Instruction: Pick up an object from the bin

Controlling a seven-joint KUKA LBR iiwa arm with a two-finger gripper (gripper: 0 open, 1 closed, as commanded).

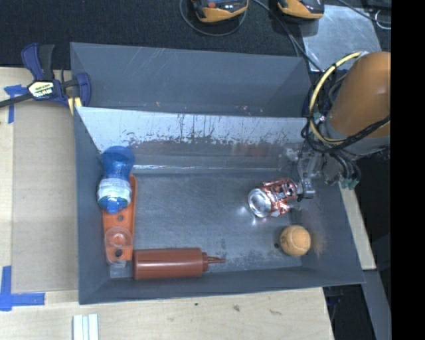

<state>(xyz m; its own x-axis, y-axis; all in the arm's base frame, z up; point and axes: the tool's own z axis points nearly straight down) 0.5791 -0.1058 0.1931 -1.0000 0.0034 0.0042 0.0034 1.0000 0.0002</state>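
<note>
Nearest, a brown squeeze bottle was seen laid along the front wall of the bin, while the crushed silver-and-red can at the right was flanked just on its upper right by the gripper, its spread not discernible.

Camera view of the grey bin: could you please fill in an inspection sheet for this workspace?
Surface: grey metal bin, floor scuffed, rusty streaks on the far wall.
Job's things: crushed silver-and-red can, right side, next to the gripper.
Clutter: blue plastic bottle and flat orange plastic piece at the left wall; brown squeeze bottle lying along the near wall; tan ball near the right front corner.
Grippers: gripper low on the right, at the can's right edge.
Cables: yellow and black cables looped beside the orange wrist cover.
Surroundings: two orange-and-black objects beyond the far rim.
</note>
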